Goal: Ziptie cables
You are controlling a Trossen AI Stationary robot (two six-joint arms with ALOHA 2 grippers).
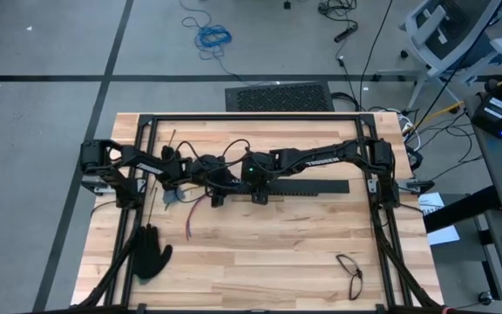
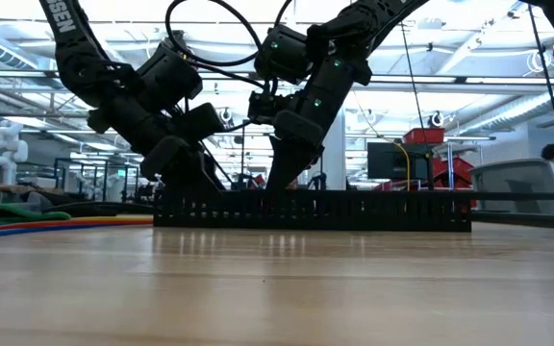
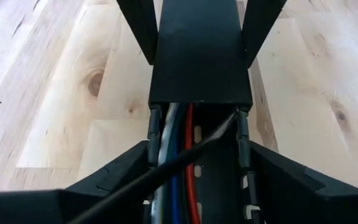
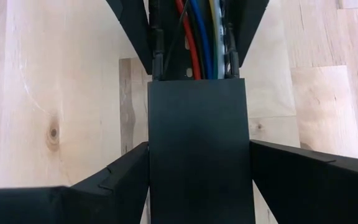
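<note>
Straddling the slotted black bar (image 3: 201, 56), the left claw (image 3: 194, 168) has a finger on either side of the channel, apart from its walls and part open; whether it is about to grip cannot be told. The right claw (image 4: 197, 174) straddles the same bar just beside it, facing the left one, its fingers closed on both sides of the solid lid, holding it.

The cables (image 3: 178, 155), red, blue, white and yellow-green, lie inside the open channel between the two claws, with their loose ends trailing off the bar's left end onto the desk (image 1: 260, 244). A thin dark strand (image 3: 166, 171), probably a ziptie or a lead, crosses the wires diagonally.

To do this step well, judging from the views, both claws should stay centred over the bar so that the wires remain seated in the channel and the crossing strand is not pinched against the wall.

A black glove (image 1: 151, 253) and a pair of glasses (image 1: 349, 270) lie at the near edge.
</note>
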